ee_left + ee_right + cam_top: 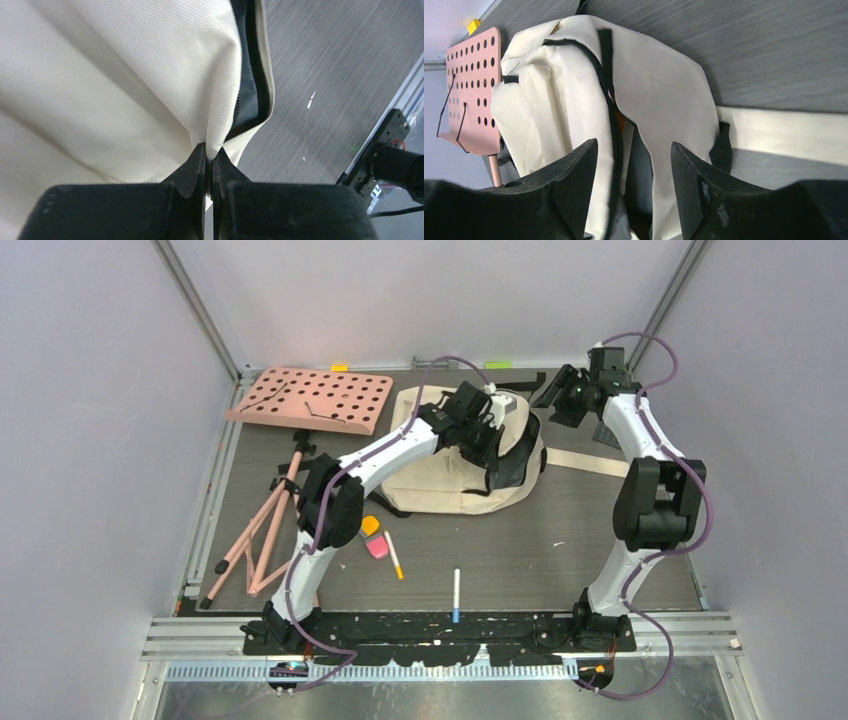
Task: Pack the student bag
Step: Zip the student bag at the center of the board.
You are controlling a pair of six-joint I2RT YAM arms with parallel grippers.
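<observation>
As left gripper (210,152) pinches student bag (440,480) fabric, zipper (258,55) agape

Left gripper (210,151) clamped tight; right gripper (634,146) spread apart, seemingly hovering.

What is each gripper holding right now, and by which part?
Left gripper pinches a fold of the large cream fabric backpack, beside its black zipper edge. Right gripper is open, holding nothing.
</observation>
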